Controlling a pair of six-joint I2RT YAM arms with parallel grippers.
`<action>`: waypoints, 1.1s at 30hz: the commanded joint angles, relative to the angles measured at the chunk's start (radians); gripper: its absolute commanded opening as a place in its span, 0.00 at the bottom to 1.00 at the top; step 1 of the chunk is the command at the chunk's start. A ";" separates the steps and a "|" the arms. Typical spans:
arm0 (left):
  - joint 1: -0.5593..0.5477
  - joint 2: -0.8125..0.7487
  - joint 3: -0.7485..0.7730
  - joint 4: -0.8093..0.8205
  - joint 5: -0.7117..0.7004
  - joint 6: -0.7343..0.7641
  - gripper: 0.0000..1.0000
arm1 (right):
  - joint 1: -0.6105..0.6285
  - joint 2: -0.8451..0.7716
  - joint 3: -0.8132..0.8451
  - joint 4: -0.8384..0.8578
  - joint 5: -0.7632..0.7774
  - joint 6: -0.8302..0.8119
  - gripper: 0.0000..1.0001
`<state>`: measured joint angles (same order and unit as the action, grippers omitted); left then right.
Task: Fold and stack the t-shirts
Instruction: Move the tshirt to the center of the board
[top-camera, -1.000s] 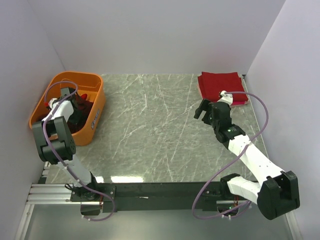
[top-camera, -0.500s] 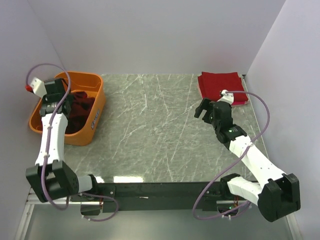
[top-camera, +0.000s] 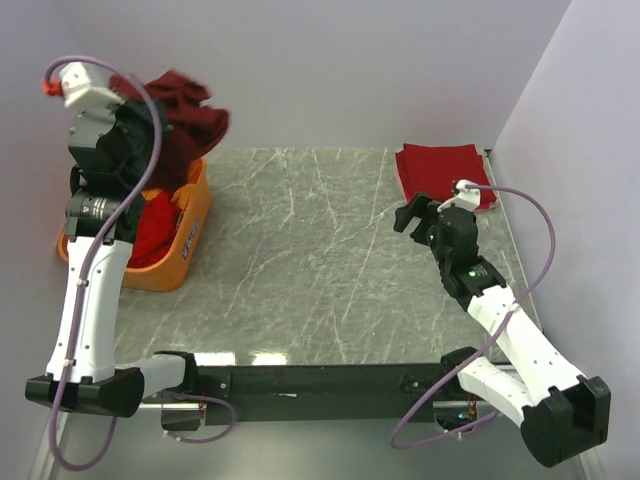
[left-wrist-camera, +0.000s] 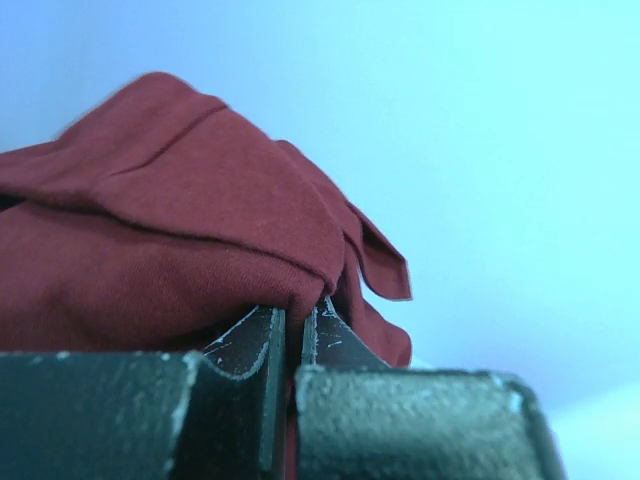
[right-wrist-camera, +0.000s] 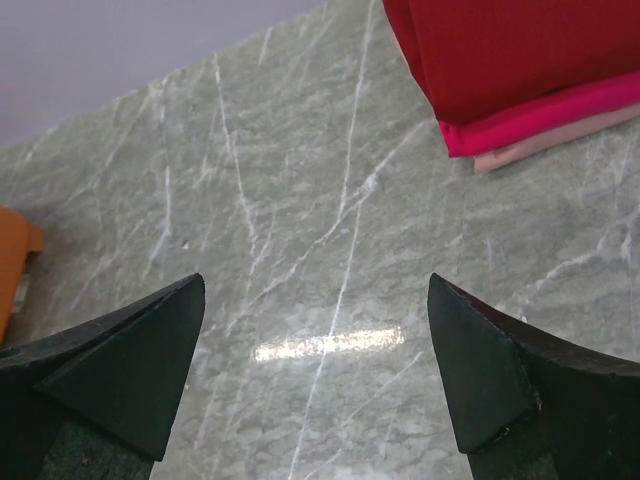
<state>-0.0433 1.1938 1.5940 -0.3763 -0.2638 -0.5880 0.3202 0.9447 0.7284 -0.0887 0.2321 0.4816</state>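
While one stack lies folded, the left end effector clamps an unfolded maroon t-shirt (right end effector wide, empty).

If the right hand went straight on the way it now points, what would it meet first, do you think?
The right hand would likely meet bare table top first; the folded t-shirts lie off to one side, though depth is unclear.

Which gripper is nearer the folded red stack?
Right. The right gripper hovers open just beside the stack; the left gripper is across the table, gripping a maroon shirt.
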 joint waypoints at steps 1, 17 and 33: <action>-0.114 0.010 0.118 0.151 0.214 0.115 0.01 | -0.003 -0.047 -0.009 0.055 -0.008 -0.001 0.98; -0.271 0.041 -0.373 0.126 0.267 -0.039 0.99 | -0.003 -0.057 0.008 -0.031 0.023 -0.002 1.00; -0.260 0.403 -0.487 -0.015 0.156 -0.213 0.97 | 0.057 0.386 0.215 0.011 -0.194 -0.084 0.99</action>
<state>-0.3119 1.5730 1.0958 -0.3813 -0.0658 -0.7509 0.3473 1.2495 0.8482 -0.1135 0.0692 0.4583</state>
